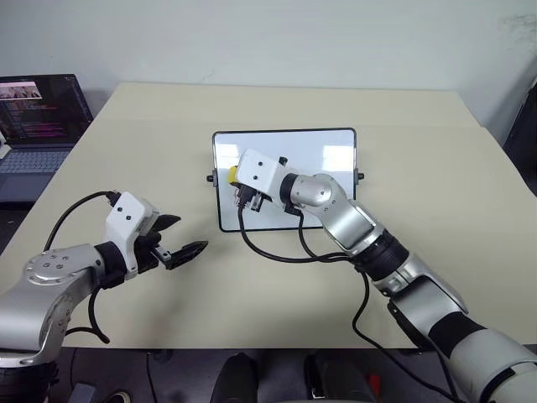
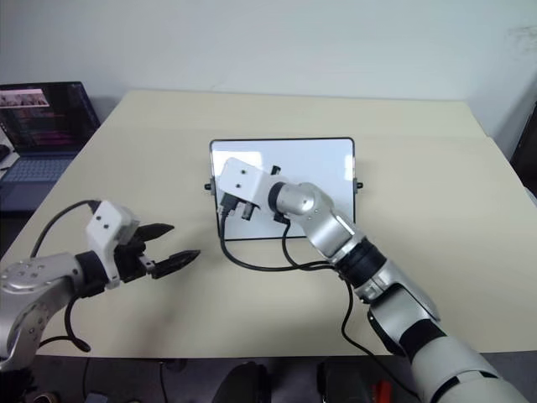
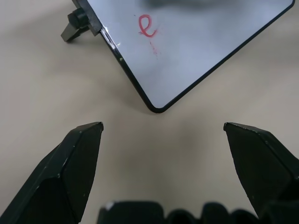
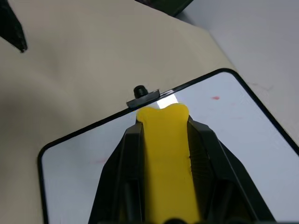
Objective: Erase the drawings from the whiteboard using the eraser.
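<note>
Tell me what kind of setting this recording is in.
Probably an office or lab bench: a plain beige table against a bare wall, an open laptop showing code at one corner, and a small whiteboard standing on the tabletop.

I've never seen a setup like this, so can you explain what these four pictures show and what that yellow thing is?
It's a two-armed robot at a beige table. Two pictures come from cameras on its head, looking down over both arms. The other two come from a camera on each wrist. A small whiteboard stands on the table, with a red scribble on it. A laptop sits far left. The right gripper has its jaws closed on a yellow eraser over the board. The left gripper is open and empty.
</note>
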You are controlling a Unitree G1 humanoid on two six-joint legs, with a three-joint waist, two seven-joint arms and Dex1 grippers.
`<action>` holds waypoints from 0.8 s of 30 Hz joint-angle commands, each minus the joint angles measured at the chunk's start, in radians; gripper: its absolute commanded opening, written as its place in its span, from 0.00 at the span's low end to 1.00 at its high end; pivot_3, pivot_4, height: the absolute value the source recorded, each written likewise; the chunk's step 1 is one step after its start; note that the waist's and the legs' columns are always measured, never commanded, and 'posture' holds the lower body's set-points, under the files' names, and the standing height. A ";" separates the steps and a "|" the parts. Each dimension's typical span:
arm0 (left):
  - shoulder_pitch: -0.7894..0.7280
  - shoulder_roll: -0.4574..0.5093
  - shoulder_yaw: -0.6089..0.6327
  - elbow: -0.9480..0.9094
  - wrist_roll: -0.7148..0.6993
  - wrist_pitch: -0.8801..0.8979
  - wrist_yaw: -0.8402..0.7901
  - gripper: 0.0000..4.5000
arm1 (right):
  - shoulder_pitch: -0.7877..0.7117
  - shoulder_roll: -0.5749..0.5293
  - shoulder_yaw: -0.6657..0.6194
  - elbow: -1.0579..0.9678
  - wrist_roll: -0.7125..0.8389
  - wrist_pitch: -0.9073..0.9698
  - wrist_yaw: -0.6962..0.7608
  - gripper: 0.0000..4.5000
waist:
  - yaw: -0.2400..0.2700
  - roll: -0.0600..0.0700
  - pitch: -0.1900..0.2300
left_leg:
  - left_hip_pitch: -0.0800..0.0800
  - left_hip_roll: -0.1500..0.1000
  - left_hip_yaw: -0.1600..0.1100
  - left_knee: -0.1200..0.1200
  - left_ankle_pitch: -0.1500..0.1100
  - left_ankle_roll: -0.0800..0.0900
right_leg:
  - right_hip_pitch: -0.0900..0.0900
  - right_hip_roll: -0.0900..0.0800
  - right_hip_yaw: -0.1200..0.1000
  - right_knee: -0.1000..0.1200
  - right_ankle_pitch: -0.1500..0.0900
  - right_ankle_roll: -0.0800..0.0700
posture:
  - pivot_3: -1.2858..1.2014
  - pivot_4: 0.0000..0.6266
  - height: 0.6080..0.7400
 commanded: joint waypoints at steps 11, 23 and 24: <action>0.014 0.012 0.030 -0.035 0.009 -0.019 -0.012 1.00 | -0.004 0.028 0.015 0.080 -0.091 -0.038 0.162 0.21 | 0.000 0.000 0.000 | 0.000 0.000 -0.003 0.000 0.000 0.000 | 0.000 0.000 0.000 0.002 0.000 0.000 | 0.52 0.24 1.00; 0.023 0.003 0.023 -0.050 0.005 -0.020 -0.020 1.00 | -0.029 0.065 0.013 0.157 -0.113 -0.028 0.251 0.21 | 0.000 0.000 0.000 | 0.001 0.000 -0.003 0.000 0.000 0.000 | -0.001 0.000 0.000 0.004 -0.001 -0.001 | 0.52 0.24 1.00; 0.025 0.002 0.023 -0.051 0.006 -0.021 -0.020 1.00 | -0.026 0.065 0.013 0.154 -0.116 -0.029 0.254 0.21 | 0.000 0.000 0.000 | 0.001 0.000 -0.003 0.000 0.000 0.000 | -0.001 0.000 0.000 0.004 -0.001 -0.001 | 0.52 0.24 1.00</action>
